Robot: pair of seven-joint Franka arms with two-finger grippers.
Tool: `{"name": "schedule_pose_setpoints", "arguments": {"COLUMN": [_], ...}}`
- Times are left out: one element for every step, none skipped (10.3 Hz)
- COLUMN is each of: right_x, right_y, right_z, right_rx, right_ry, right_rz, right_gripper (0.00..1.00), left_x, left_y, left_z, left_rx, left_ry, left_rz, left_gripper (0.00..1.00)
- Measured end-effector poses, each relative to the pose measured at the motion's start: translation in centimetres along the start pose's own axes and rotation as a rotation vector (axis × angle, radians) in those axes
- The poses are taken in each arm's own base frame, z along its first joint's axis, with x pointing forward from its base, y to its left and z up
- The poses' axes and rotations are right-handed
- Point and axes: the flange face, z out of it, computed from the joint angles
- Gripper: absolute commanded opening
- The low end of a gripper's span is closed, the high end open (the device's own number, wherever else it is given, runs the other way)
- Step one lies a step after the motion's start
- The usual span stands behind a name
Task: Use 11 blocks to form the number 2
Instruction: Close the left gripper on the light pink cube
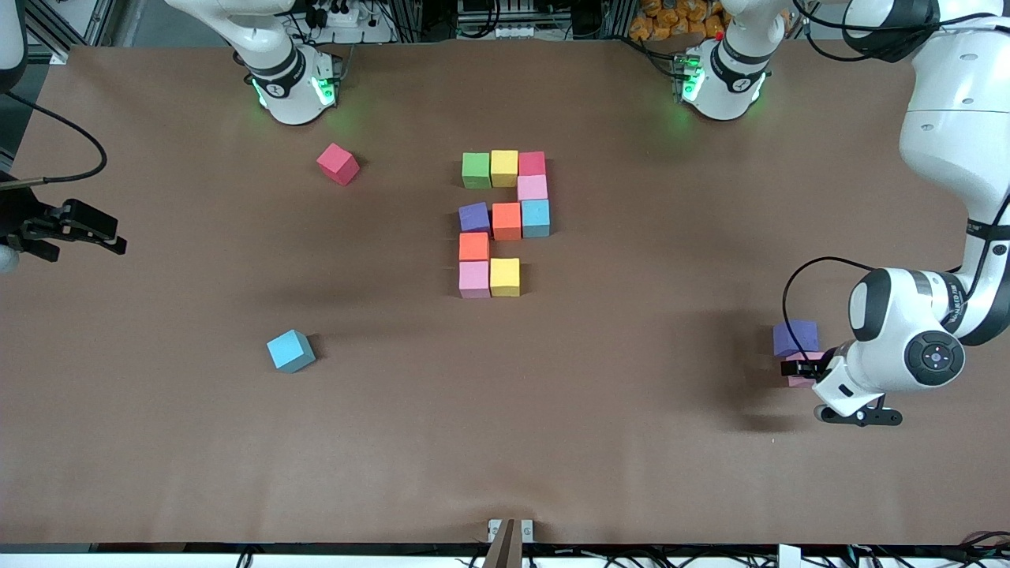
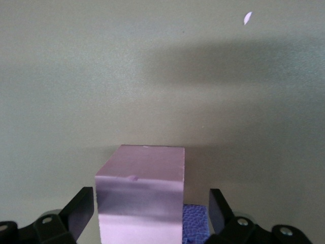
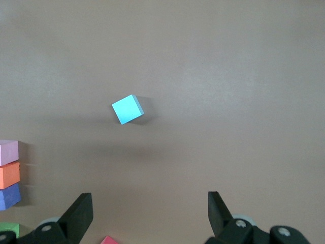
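Right pincer [image 3: 150,216] open over table, blue cube [image 3: 127,109] lying apart

Both arms are glossy white, built of rounded shell segments with dark grey bands at the joints. Each base glows with a green light ring. The left arm's wrist housing carries a round dark grey cap with a small blue-lit button at its centre, and a thin black cable loops from that wrist. Dark lettering runs along one grey band. The left tool [image 1: 798,368] is matte black with blocky angular fingers [image 2: 78,213] and silver screws; the right tool [image 1: 95,234] is the same black.
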Motion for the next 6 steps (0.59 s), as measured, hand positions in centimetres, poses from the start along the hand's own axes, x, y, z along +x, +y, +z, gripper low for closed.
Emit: {"name": "schedule_pose_setpoints", "arguments": {"right_x": [0.00, 0.00, 0.00, 0.00, 0.00, 0.00], "right_y": [0.00, 0.00, 0.00, 0.00, 0.00, 0.00], "right_z": [0.00, 0.00, 0.00, 0.00, 0.00, 0.00], "right_rx": [0.000, 0.000, 0.000, 0.000, 0.000, 0.000], "right_ry": [0.000, 0.000, 0.000, 0.000, 0.000, 0.000], "right_rz": [-0.001, -0.001, -0.001, -0.002, -0.002, -0.002], "right_gripper": [1.00, 1.00, 1.00, 1.00, 1.00, 1.00], "left_x": [-0.10, -0.16, -0.21, -0.27, -0.33, -0.37], "left_y": [-0.32, -0.52, -0.57, -0.52, -0.46, -0.41], "left_z": [0.17, 0.28, 0.36, 0.52, 0.69, 0.84], "left_rx": [0.000, 0.000, -0.001, -0.001, -0.002, -0.002], "left_ry": [-0.003, -0.005, -0.007, -0.010, -0.013, -0.016], "left_rz": [-0.003, -0.006, -0.006, -0.005, -0.004, -0.003], "left_gripper": [1.00, 1.00, 1.00, 1.00, 1.00, 1.00]}}
